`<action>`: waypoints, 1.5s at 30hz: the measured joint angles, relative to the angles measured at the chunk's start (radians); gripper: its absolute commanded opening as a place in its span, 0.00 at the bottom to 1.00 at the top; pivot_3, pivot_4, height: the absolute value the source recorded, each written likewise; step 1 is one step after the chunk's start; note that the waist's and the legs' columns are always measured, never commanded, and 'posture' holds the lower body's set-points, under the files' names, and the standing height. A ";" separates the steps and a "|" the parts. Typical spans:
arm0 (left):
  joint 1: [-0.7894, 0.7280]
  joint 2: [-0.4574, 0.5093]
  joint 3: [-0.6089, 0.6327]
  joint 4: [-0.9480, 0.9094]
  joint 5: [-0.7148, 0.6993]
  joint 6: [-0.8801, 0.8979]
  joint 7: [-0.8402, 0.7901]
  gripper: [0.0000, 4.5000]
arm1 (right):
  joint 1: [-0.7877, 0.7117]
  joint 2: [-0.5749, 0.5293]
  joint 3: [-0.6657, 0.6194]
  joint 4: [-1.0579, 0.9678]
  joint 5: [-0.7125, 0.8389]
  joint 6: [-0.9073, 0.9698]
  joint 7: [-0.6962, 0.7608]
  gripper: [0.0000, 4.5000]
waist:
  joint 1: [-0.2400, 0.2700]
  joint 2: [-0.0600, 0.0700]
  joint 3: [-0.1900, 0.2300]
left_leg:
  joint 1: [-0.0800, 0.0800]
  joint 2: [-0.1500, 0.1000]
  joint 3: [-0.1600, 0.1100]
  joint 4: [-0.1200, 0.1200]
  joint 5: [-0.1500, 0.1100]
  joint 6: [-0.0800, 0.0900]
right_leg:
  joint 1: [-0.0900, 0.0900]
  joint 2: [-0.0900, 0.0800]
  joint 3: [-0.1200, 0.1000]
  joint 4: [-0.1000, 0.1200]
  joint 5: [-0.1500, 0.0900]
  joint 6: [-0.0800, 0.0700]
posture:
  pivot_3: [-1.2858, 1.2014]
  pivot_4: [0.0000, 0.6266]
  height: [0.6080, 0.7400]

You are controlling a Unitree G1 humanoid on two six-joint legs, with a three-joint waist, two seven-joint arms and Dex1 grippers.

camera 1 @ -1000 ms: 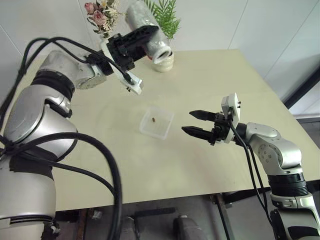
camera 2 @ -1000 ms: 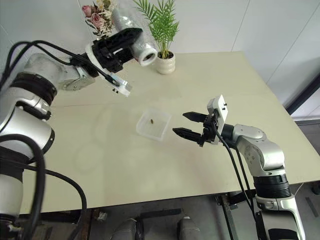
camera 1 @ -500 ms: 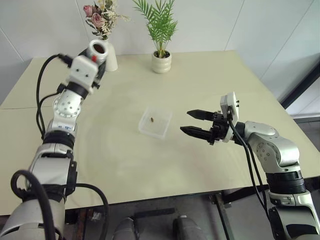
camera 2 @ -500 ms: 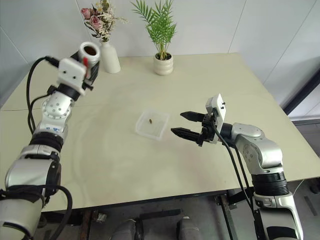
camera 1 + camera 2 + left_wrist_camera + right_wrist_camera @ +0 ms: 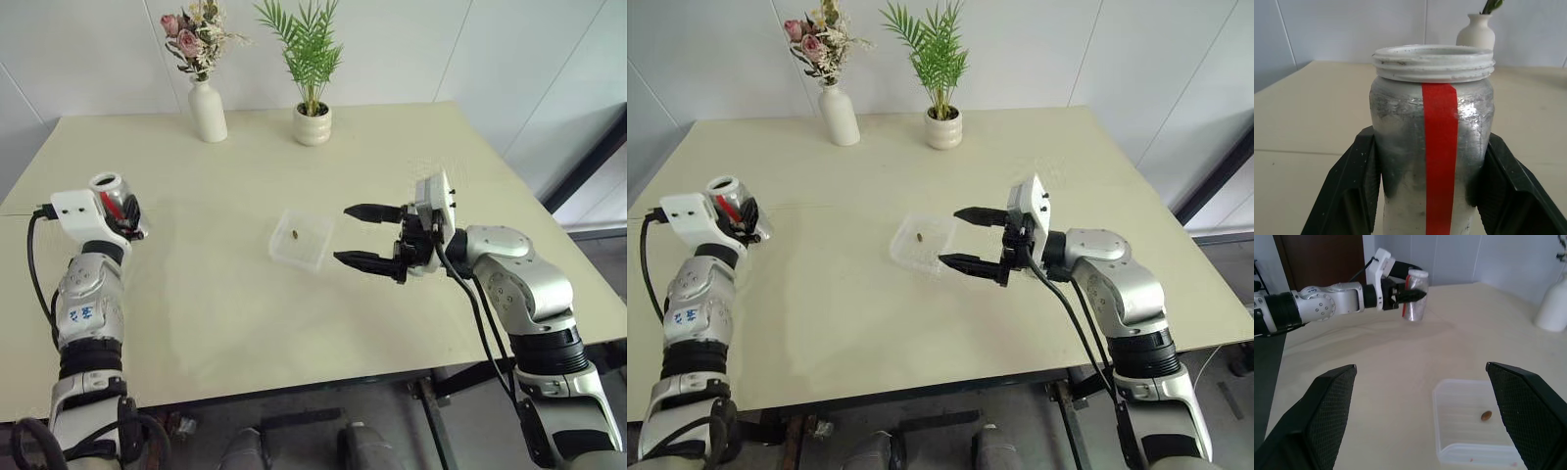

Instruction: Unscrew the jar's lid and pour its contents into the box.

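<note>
The jar (image 5: 1400,137) is clear with a red strip down its side; it stands upright with its mouth open. My left gripper (image 5: 120,208) is shut on it at the table's far left, just above the top. The lid is out of view. The box (image 5: 315,257), a shallow clear tray, lies mid-table with the contents (image 5: 294,233), a tiny brown bit, inside. Just right of the box my right gripper (image 5: 343,234) is open, pointing at it, nothing between its fingers (image 5: 1327,401).
A white flower vase (image 5: 208,110) and a white plant pot (image 5: 312,124) stand at the table's back edge. A seam (image 5: 196,208) crosses the table (image 5: 245,313) from the left.
My left arm swung down and to the left from above the back of the table, turning the jar from tipped to upright. My right gripper drifted slightly toward the box.
</note>
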 measured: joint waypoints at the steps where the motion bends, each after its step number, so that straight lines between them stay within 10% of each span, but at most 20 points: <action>1: 0.010 -0.016 0.008 -0.008 -0.004 0.003 0.002 0.48 | 0.000 0.011 0.000 -0.002 0.000 -0.015 -0.001 0.99 | 0.000 -0.001 0.000 | 0.000 0.000 0.000 0.000 0.000 0.001 | 0.000 0.000 0.000 0.000 0.001 -0.001 | 0.52 0.24 1.00; 18: 0.069 -0.070 -0.002 -0.022 0.058 -0.103 -0.007 0.48 | 0.057 0.008 0.006 -0.078 -0.042 -0.078 -0.022 0.99 | 0.001 -0.003 -0.003 | 0.003 0.000 0.002 -0.019 0.002 0.001 | 0.006 -0.001 -0.002 -0.027 0.014 0.000 | 0.52 0.24 1.00; 26: 0.110 -0.070 -0.014 -0.048 0.074 -0.132 -0.032 0.99 | 0.063 0.003 0.006 -0.081 -0.038 -0.058 -0.023 1.00 | 0.000 -0.003 -0.003 | 0.003 0.001 0.003 -0.024 0.004 0.004 | 0.006 -0.001 -0.002 -0.035 0.014 0.000 | 0.52 0.24 1.00; 45: 0.506 -0.071 0.067 -0.509 0.143 -0.029 0.064 0.99 | 0.127 -0.015 0.001 -0.114 -0.024 -0.054 -0.020 1.00 | -0.004 -0.004 -0.004 | 0.005 -0.001 0.003 -0.029 0.001 0.000 | 0.007 -0.004 -0.002 -0.038 0.013 -0.001 | 0.52 0.24 1.00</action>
